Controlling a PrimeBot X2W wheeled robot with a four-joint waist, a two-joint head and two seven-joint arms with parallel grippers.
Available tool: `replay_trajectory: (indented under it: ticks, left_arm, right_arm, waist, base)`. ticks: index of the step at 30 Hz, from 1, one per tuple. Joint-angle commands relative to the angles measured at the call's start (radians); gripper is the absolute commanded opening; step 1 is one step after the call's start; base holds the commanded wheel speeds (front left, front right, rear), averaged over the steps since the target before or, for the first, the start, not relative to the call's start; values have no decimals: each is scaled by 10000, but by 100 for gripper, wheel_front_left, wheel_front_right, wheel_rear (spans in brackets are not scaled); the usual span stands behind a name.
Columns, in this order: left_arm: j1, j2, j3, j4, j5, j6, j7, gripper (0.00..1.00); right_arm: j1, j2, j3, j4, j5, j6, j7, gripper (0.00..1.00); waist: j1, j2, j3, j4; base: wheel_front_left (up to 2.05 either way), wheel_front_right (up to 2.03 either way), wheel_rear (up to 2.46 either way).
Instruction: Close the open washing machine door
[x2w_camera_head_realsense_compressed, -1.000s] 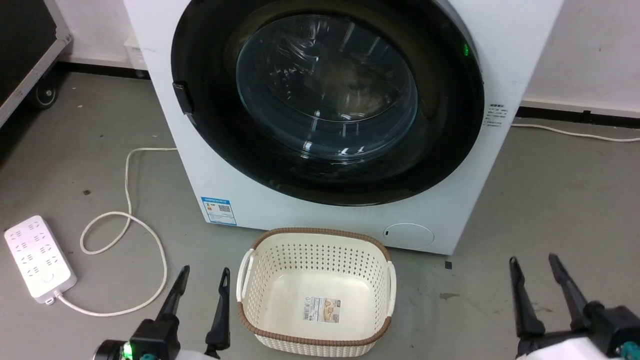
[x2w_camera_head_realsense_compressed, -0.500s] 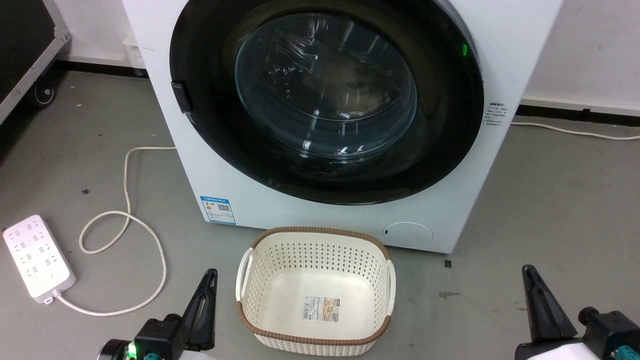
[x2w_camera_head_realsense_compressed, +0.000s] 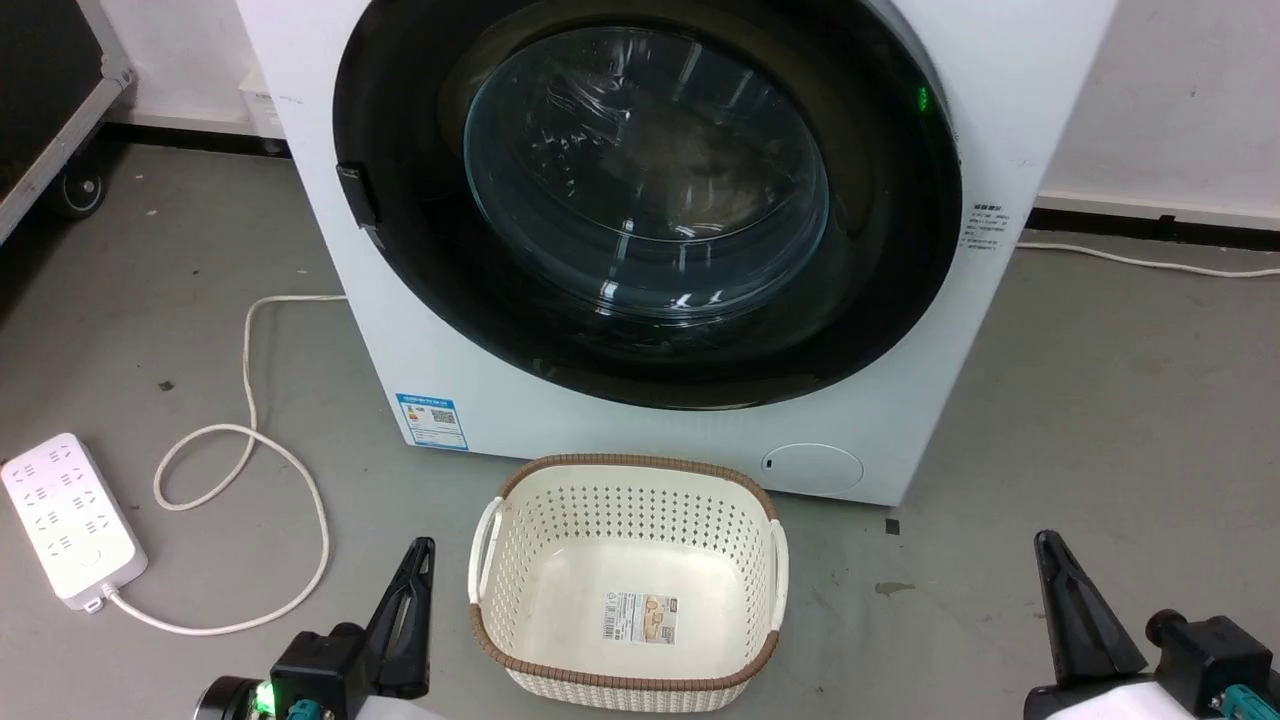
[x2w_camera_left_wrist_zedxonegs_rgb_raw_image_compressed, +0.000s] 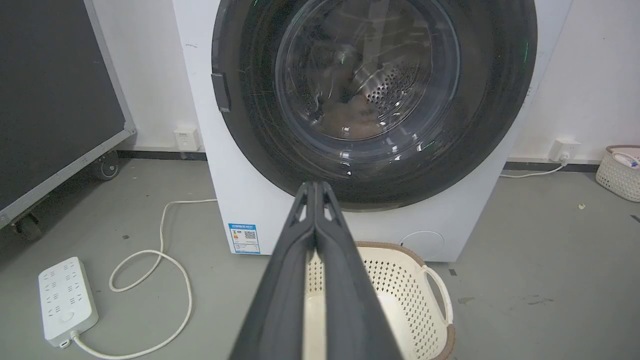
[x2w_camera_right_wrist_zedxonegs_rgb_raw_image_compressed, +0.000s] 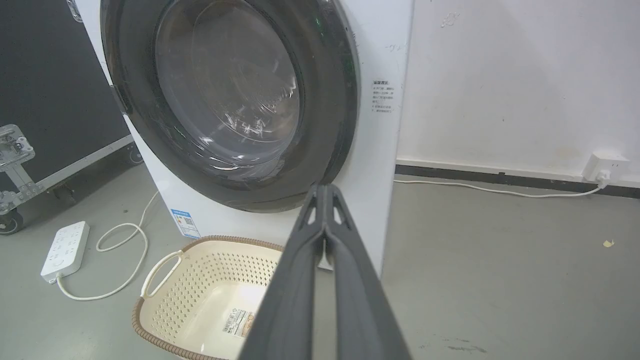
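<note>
Door (x2w_camera_head_realsense_compressed: 645, 180) of the white front-loading washing machine (x2w_camera_head_realsense_compressed: 600, 425) lies flat against the machine's front, its wide glossy black ring flush with the white panel and its bulging clear glass bowl in the middle. Through the glass the left wrist view shows the perforated steel drum and a pale brownish lump inside it. A small dark tab (x2w_camera_head_realsense_compressed: 358, 195) sits on the ring's left edge, and a green light (x2w_camera_head_realsense_compressed: 921, 98) glows at its upper right. On the grey floor just in front of the machine stands a cream perforated laundry basket (x2w_camera_head_realsense_compressed: 640, 463) with a brown woven rim and a paper label on its floor. The left gripper (x2w_camera_head_realsense_compressed: 422, 550) hangs low just to the left of the basket, its two dark fingers pressed together with nothing between them; the left wrist view shows the tips (x2w_camera_left_wrist_zedxonegs_rgb_raw_image_compressed: 315, 186) meeting, pointed toward the door's lower edge and well apart from it. The right gripper (x2w_camera_head_realsense_compressed: 1046, 542) hangs well to the right of the basket, its fingers likewise pressed together on nothing, as the right wrist view (x2w_camera_right_wrist_zedxonegs_rgb_raw_image_compressed: 325, 188) confirms. A white power strip (x2w_camera_head_realsense_compressed: 68, 520) lies on the floor at the left, its white cable (x2w_camera_head_realsense_compressed: 250, 440) looping toward the machine. A blue sticker (x2w_camera_head_realsense_compressed: 432, 421) marks the machine's lower left corner, and a round flap (x2w_camera_head_realsense_compressed: 812, 467) sits at its lower right.
</note>
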Motion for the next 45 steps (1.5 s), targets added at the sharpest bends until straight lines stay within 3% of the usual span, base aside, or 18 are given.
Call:
replay_trajectory:
  ticks: [1,45]
  left_arm:
    - [-95,-10,43,-59,83,58,69,0]
    - [-316,-165,365,-340,464,246,968,0]
  right_arm:
    - [-114,11,15,-73,-88,-1,50,0]
    - [-376,35,271,-355,-494,-3,891,0]
  waist:
    - [0,0,0,-3]
    - [0,0,6,-186]
  base:
    - [0,0,0]
    - [0,0,0]
